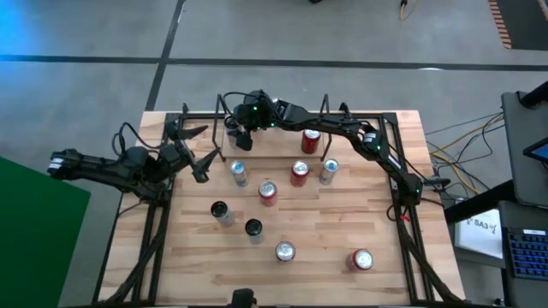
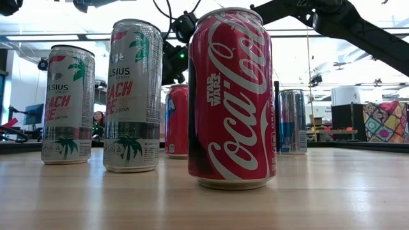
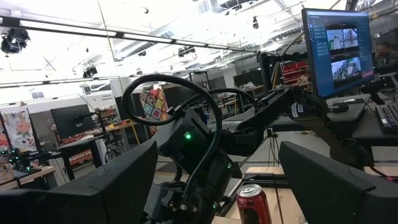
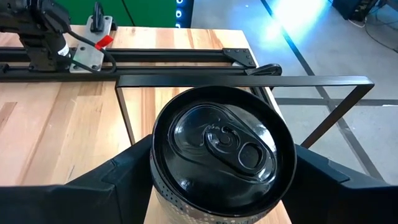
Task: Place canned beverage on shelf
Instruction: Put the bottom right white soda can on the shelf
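Note:
A can with a black top (image 4: 221, 149) stands upright between the fingers of my right gripper (image 1: 241, 133), at the table's far left, just inside one upright loop end (image 4: 249, 79) of the shelf (image 1: 272, 103). A strip of the shelf's light wooden floor (image 4: 155, 214) shows under the can. I cannot see whether the can's bottom rests on it. My left gripper (image 1: 199, 154) hovers open at the table's left side, holding nothing, with its fingers wide apart in the left wrist view (image 3: 217, 186). My right gripper has the can's side wall near the top (image 4: 159, 186) between its two fingers (image 4: 118, 180), one on each side. The fingers slant down from above. The can sits upright in the hold. Its wide rim hides the exact places of contact.
Several loose cans stand on the wooden table: red ones (image 1: 310, 141) (image 1: 268, 192) (image 1: 362, 259), silver ones (image 1: 239, 173) (image 1: 284, 251) and black ones (image 1: 220, 211). Black side frames (image 1: 402, 214) run along both table sides. Bare wood lies at the near left.

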{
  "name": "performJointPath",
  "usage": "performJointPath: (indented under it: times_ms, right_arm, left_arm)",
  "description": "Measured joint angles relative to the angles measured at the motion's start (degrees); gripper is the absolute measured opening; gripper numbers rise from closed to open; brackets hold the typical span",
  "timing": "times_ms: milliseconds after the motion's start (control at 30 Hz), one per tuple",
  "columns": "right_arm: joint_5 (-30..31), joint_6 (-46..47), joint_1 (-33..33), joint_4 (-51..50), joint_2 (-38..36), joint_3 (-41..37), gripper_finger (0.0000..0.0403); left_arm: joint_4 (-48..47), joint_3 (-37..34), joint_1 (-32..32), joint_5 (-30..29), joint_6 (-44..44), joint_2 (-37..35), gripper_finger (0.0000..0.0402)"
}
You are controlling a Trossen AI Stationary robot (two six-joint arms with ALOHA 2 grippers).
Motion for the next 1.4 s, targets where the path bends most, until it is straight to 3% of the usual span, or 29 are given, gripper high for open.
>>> performJointPath:
  times_ms: [333,800,1133,1400]
  right_arm:
    - [-0.01,0.99,0.00,-0.03,0.00,-0.07,0.0275]
    - [0.04,1.09,0.00,0.56,-0.19,-0.13,0.0346]
    - [0.17,1.48,0.10,-0.55,-4.09,-0.07,0.0348]
    - [0.24,2.15,0.13,-8.79,-11.67,-0.02,0.0332]
  left_arm:
    - [0.00,0.00,-0.01,0.01,0.01,0.00,0.0323]
    - [-0.06,0.00,-0.01,0.00,-0.01,0.00,0.0323]
    - [-1.65,0.00,0.00,0.00,-3.33,1.09,0.0323]
    - [-1.86,0.44,-0.01,0.04,-5.81,4.61,0.0323]
